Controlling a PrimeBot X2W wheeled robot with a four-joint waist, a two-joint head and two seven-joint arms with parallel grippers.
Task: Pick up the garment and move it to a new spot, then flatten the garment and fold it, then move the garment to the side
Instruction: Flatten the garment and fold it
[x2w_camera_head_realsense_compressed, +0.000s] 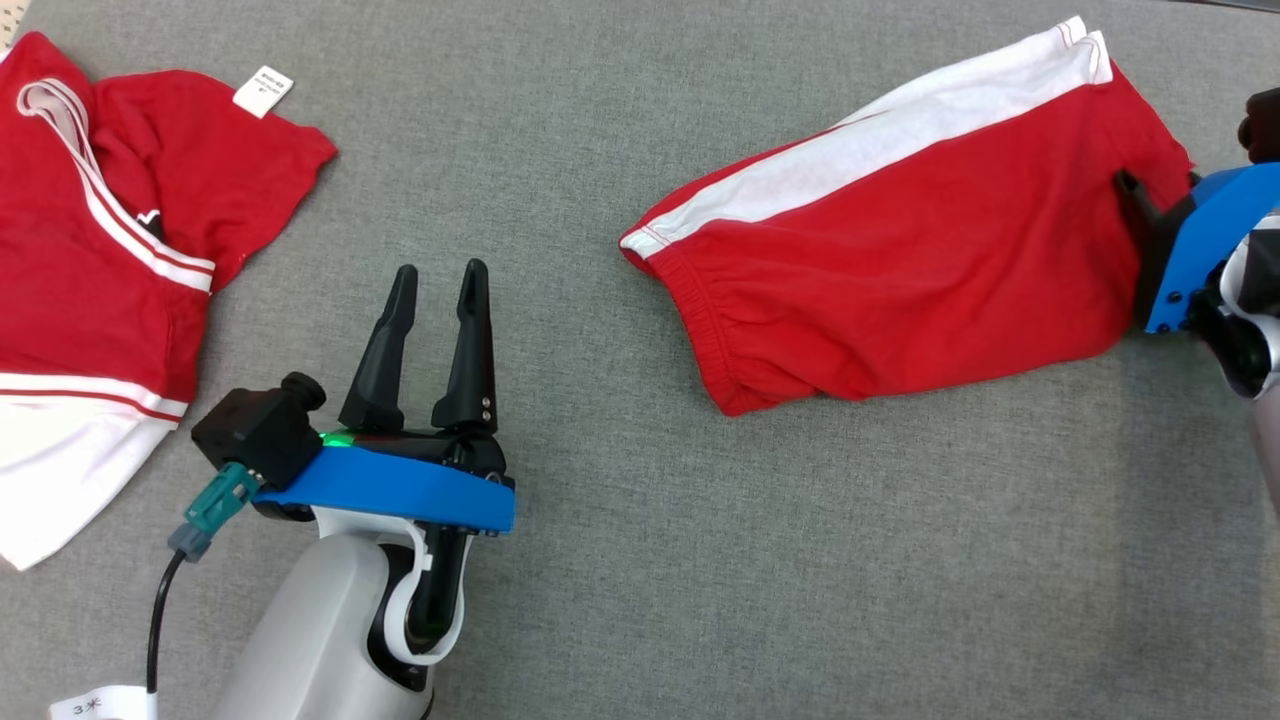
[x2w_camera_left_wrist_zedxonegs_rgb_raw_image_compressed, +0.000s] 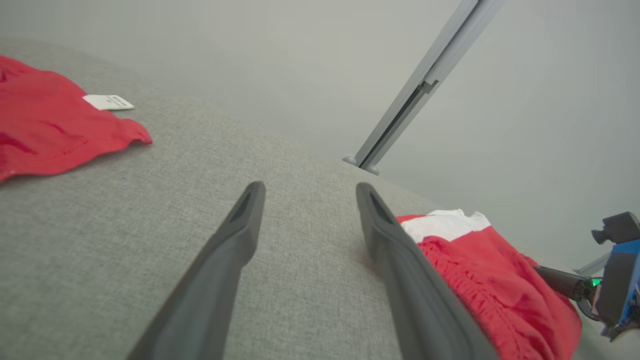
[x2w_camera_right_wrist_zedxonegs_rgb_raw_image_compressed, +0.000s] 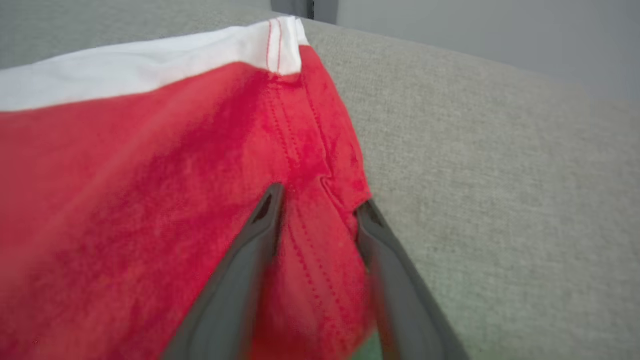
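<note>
- Red shorts (x2w_camera_head_realsense_compressed: 900, 250): flat on grey table (x2w_camera_head_realsense_compressed: 620, 600), well right of red shirt (x2w_camera_head_realsense_compressed: 100, 250).
- Left gripper (x2w_camera_head_realsense_compressed: 435, 290): jaws wide, empty, just right of red shirt.
- Right gripper (x2w_camera_right_wrist_zedxonegs_rgb_raw_image_compressed: 320, 200): part-open, straddling shorts' hem farthest from red shirt, not clamped.

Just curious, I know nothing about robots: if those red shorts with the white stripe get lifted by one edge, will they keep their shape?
Probably not: the red shorts look like thin, wrinkled cloth, so they would likely droop and unfold. On the woven grey table covering, a push would probably bunch them.
</note>
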